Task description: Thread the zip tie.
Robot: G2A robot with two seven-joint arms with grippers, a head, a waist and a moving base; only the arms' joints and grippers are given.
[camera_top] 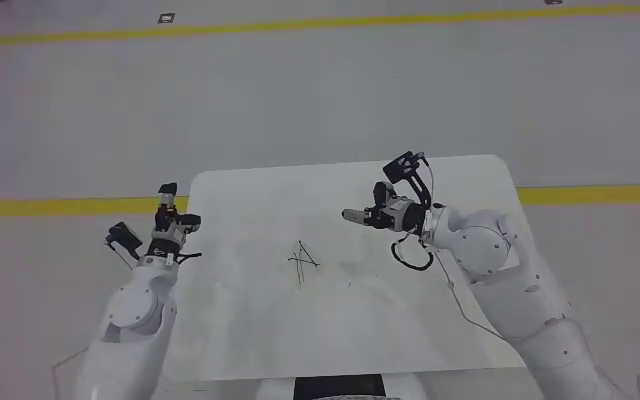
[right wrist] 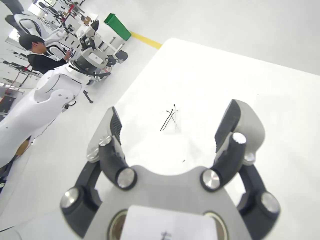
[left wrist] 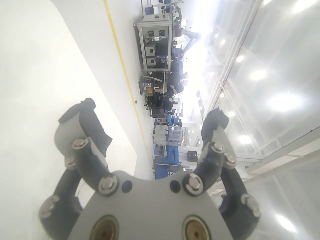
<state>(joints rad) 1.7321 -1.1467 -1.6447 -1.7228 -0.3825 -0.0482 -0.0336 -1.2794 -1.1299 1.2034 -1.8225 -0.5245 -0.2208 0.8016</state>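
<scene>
Thin black zip ties (camera_top: 303, 260) lie crossed at the middle of the white bench (camera_top: 380, 330). The right gripper (camera_top: 352, 215) hovers over the bench, well apart from them, jaws wide and empty. The left gripper (camera_top: 167, 192), beside the bench edge, is likewise spread and empty. A white label (right wrist: 170, 223) by the right gripper is unreadable.

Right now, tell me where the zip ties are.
In the top view the zip ties lie crossed near the middle of the table, ahead of the open right gripper.

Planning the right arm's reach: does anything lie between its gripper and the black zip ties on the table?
Nothing visible: only bare white table separates the open right gripper from the thin black plastic zip ties.
</scene>
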